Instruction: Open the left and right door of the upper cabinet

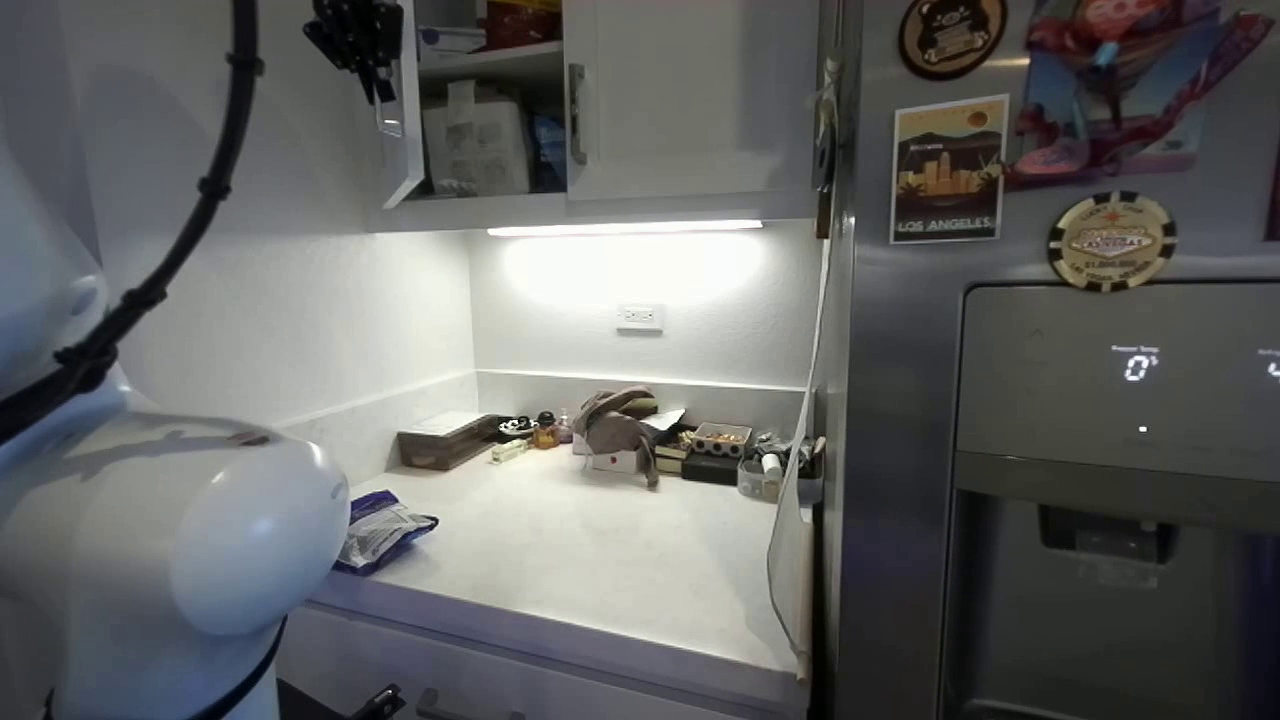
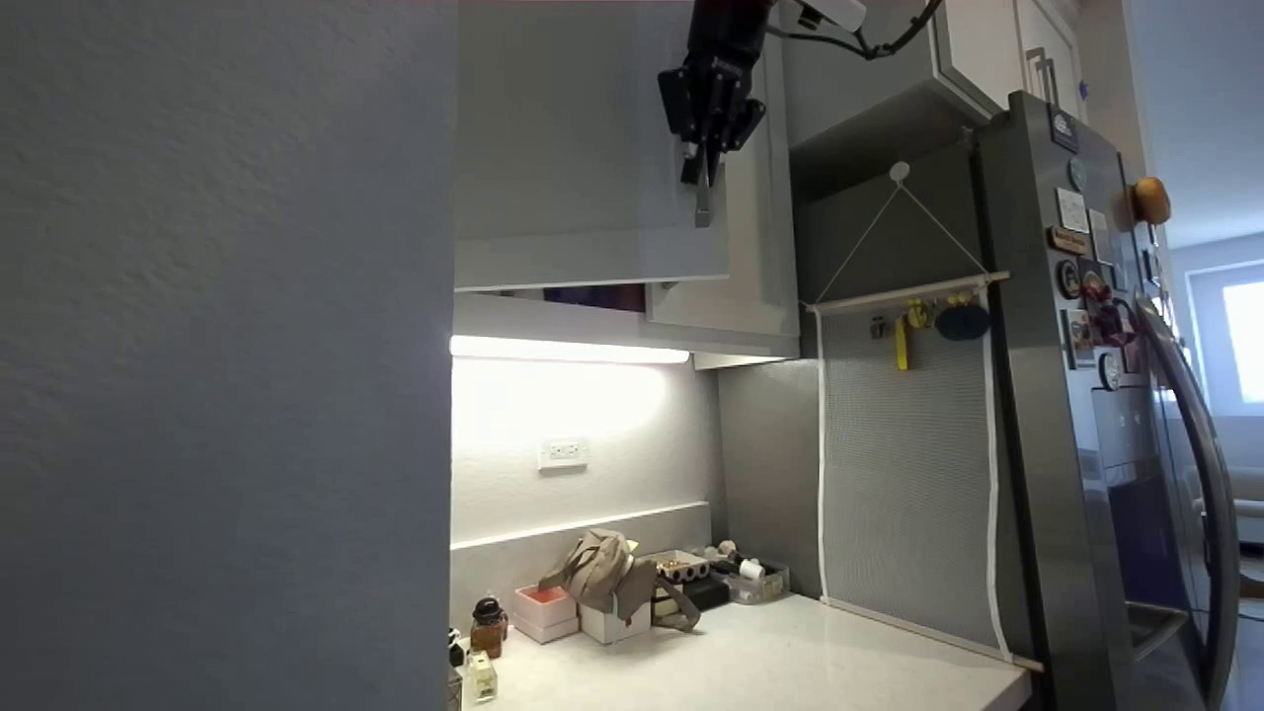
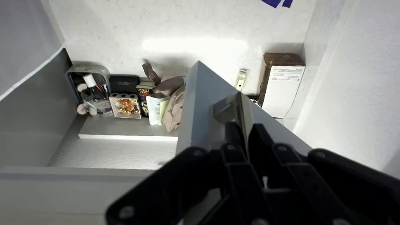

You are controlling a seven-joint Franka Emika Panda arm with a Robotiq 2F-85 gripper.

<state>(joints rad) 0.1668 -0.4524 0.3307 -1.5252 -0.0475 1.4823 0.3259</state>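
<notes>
The left door of the white upper cabinet stands open, swung out from the shelves of boxes and packets. In an exterior view its broad outer face shows. My gripper is at the door's outer side, also in an exterior view. In the wrist view the gripper has its fingers closed around the bar handle of the left door. The right door is closed, with a vertical bar handle; it also shows in an exterior view.
A side wall is close to the open door and arm. A steel fridge stands on the opposite side, with a hanging cloth. Below are a lit white counter, a blue packet and a brown box.
</notes>
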